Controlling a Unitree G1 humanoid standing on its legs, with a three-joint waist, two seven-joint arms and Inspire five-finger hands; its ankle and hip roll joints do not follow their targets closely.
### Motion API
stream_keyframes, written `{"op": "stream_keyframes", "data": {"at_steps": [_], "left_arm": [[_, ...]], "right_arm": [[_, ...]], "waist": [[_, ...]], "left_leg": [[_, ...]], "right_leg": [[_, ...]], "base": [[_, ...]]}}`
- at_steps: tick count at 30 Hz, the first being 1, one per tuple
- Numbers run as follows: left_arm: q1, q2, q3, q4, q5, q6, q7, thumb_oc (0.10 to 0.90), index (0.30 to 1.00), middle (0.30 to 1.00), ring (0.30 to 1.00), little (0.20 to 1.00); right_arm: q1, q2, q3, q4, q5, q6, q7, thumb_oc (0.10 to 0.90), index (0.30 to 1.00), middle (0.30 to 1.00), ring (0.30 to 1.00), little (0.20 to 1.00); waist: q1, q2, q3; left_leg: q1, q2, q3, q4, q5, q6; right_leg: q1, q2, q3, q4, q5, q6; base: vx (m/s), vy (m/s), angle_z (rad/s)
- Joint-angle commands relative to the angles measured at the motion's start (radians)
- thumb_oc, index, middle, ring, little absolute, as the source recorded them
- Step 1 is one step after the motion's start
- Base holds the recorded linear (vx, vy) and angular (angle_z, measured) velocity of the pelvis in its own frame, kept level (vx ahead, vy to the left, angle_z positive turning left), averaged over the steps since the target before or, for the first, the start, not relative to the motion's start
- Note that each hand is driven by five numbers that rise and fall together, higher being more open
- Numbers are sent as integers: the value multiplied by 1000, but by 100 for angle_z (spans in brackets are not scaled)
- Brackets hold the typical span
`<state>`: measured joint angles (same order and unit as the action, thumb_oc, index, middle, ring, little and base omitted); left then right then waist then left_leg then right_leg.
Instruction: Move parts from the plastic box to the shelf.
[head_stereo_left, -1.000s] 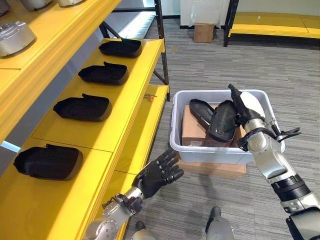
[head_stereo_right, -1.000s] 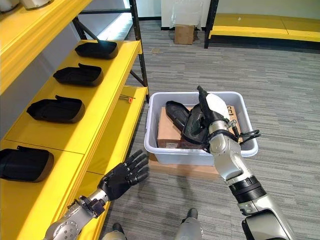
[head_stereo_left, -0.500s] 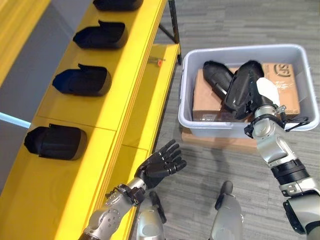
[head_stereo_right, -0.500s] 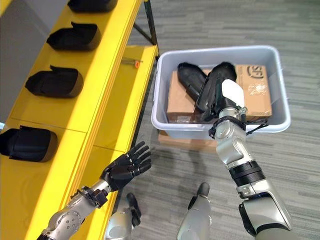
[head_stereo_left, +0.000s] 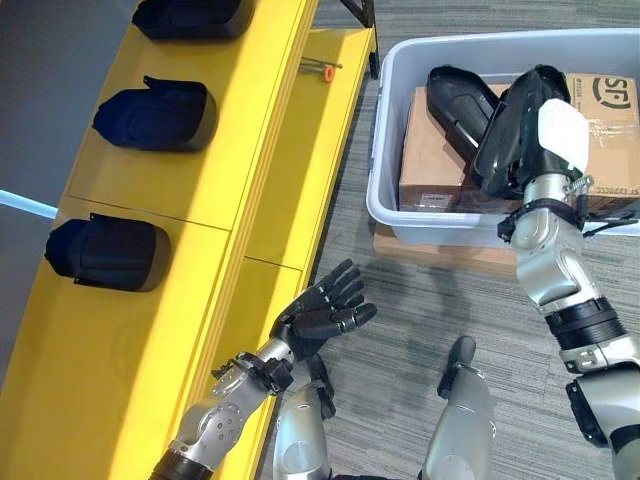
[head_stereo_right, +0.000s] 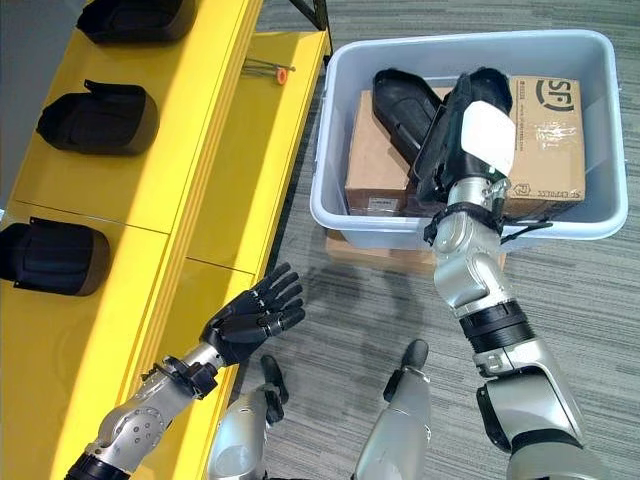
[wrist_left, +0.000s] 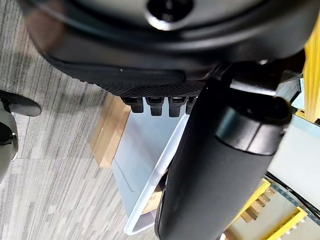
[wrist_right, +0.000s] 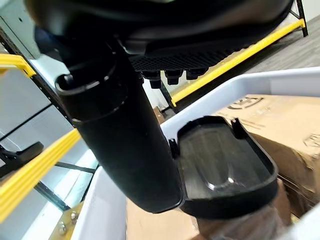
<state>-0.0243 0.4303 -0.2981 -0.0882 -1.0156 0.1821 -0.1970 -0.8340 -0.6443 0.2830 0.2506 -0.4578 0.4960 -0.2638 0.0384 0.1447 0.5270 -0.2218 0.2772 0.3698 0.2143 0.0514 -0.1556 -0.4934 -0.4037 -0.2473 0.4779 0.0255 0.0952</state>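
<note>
A grey plastic box (head_stereo_left: 385, 200) stands on the floor to the right of the yellow shelf (head_stereo_left: 250, 170). Inside it, a black moulded part (head_stereo_left: 455, 95) lies on a cardboard carton (head_stereo_left: 425, 165). My right hand (head_stereo_left: 562, 140), with a white thumb cover, is open beside a second black part (head_stereo_left: 512, 130) in the box; the right wrist view shows this part (wrist_right: 225, 167) beside the thumb (wrist_right: 120, 145). My left hand (head_stereo_left: 322, 315) hangs open and holds nothing, low beside the shelf's edge. Three black parts (head_stereo_left: 155, 112) (head_stereo_left: 100, 252) (head_stereo_left: 190, 15) rest on the shelf.
A small orange-tipped tool (head_stereo_left: 322, 68) lies on the lower yellow shelf board. A flat piece of cardboard (head_stereo_left: 430, 255) sticks out from under the box. Grey carpet (head_stereo_left: 400, 330) runs between the shelf and the box.
The camera has tilted down, so the whole picture has shifted. My right hand is still open over the box, and my left hand stays open beside the shelf.
</note>
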Motion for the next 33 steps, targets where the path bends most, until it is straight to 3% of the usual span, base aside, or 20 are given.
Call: {"op": "stream_keyframes", "data": {"at_steps": [1,5,16,25,33], "left_arm": [[4,38,-12,-183,-56,-68,-5,900,1000,1000,1000,1000],[-4,42,-18,-175,-60,-74,-9,900,1000,1000,1000,1000],[-18,36,-45,-167,-68,-82,9,900,1000,1000,1000,1000],[-28,12,-63,-142,-70,-124,30,900,1000,1000,1000,1000],[-42,4,-69,-121,-56,-134,43,900,1000,1000,1000,1000]], "right_arm": [[-189,-57,2,-55,-131,-12,-92,900,1000,1000,1000,1000],[-222,-74,18,-11,-193,-19,-96,900,1000,1000,1000,1000],[-312,-103,100,134,-163,23,-100,900,1000,1000,1000,1000],[-330,-61,136,247,-84,25,-152,900,1000,1000,1000,1000],[-326,-34,159,299,-35,51,-193,900,1000,1000,1000,1000]], "waist": [[37,20,-7],[42,33,-7],[58,54,-7],[71,59,-7],[78,58,-7]], "left_leg": [[-55,21,-68,43,-38,35],[-88,21,-70,53,-39,35],[-214,12,-98,124,-78,29],[-351,13,-134,217,-118,39],[-410,9,-145,238,-120,44]], "right_leg": [[10,-23,22,128,-134,53],[-24,-24,24,145,-141,49],[-136,-30,46,207,-181,49],[-261,-18,60,278,-204,24],[-299,-9,54,274,-199,19]], "base": [[-11,-2,-5],[-17,-6,-5],[9,-2,0],[-12,5,2],[-10,-8,-2]]}}
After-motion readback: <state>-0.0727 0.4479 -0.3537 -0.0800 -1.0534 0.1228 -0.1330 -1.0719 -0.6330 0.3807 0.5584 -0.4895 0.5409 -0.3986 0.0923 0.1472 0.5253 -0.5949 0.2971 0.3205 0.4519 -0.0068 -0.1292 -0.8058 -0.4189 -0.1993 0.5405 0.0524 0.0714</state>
